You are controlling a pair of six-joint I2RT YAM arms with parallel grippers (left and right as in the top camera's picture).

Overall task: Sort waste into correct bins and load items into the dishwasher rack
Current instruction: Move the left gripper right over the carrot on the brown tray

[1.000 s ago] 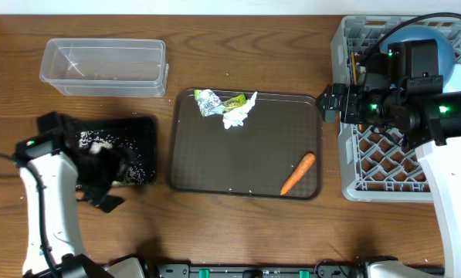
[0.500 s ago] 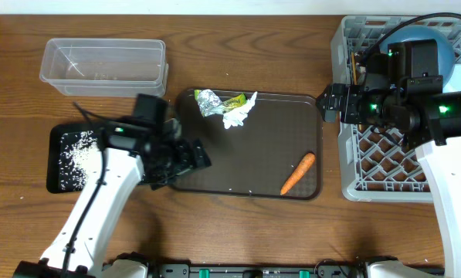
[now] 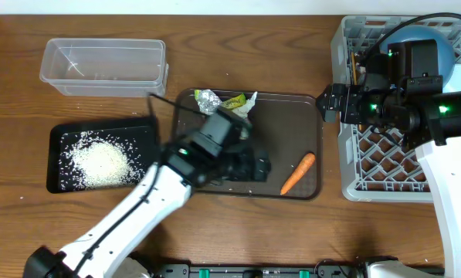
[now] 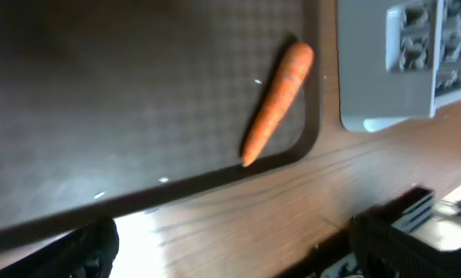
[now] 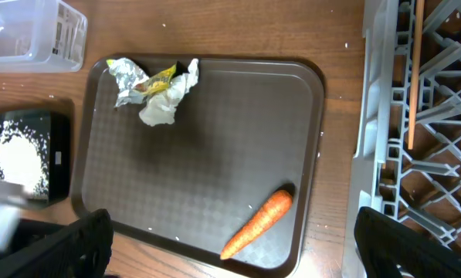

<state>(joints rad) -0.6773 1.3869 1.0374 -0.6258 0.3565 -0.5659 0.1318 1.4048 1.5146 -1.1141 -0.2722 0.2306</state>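
An orange carrot lies at the right end of the brown serving tray. It also shows in the left wrist view and the right wrist view. My left gripper is open and empty over the tray, just left of the carrot. Crumpled foil, a green-yellow wrapper and a white tissue sit at the tray's far edge. White rice lies in the black tray. My right gripper is open and empty beside the grey rack.
The clear tub stands at the back left. A blue bowl sits in the rack's far part, partly hidden by my right arm. A wooden chopstick lies in the rack. Bare wood lies between the trays.
My left arm has swung from over the black tray rightward across the brown tray, toward the carrot. The rice in the black tray is uncovered. The right arm has not moved.
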